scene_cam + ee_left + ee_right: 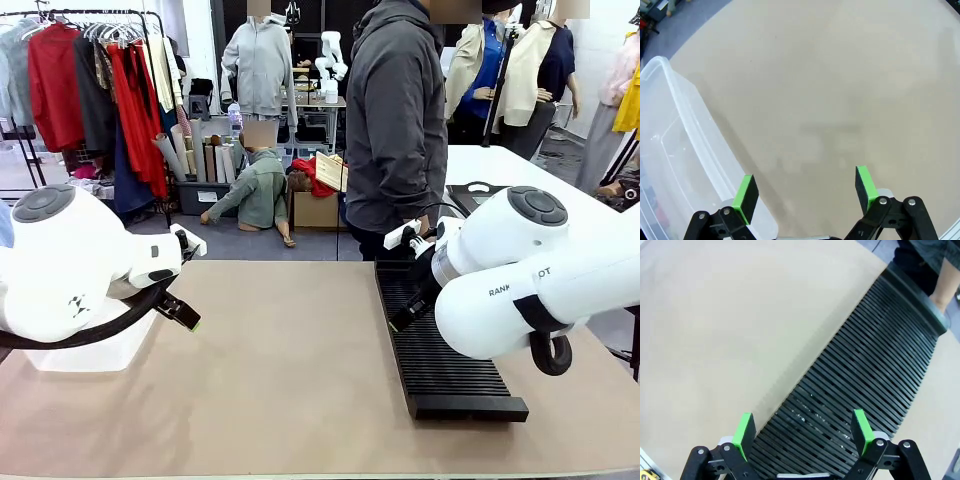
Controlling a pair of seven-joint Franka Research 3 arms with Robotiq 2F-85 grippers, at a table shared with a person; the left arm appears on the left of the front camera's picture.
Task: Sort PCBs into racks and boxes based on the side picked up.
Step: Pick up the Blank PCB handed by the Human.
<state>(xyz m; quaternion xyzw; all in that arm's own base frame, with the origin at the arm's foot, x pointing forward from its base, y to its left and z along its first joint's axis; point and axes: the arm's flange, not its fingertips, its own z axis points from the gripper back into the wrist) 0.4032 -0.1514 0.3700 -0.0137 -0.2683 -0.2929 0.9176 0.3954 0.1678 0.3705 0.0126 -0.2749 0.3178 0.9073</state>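
On the robot's right side of the tan table [290, 380], the long black ribbed plastic rack [440, 350] runs from the near edge toward the person in a dark grey jacket [395, 120], whose hand [945, 292] sits just beside its far end. The right gripper [802, 430] hangs over the rack, jaws spread wide and holding nothing. The left gripper [805, 190] is likewise spread and empty above bare tabletop, with the clear, shallow plastic tub [700, 125] just beside one finger. The rack's slots look unfilled, though pale specks between the ribs are too small to tell. The PCBs due for sorting should be light, stiff and thin, with smooth faces that could slip. Gripping one by opposite edges seems safest, and a slanted entry would likely jam in those narrow slots. The tub's raised rim and the person's hand are the things to steer around.
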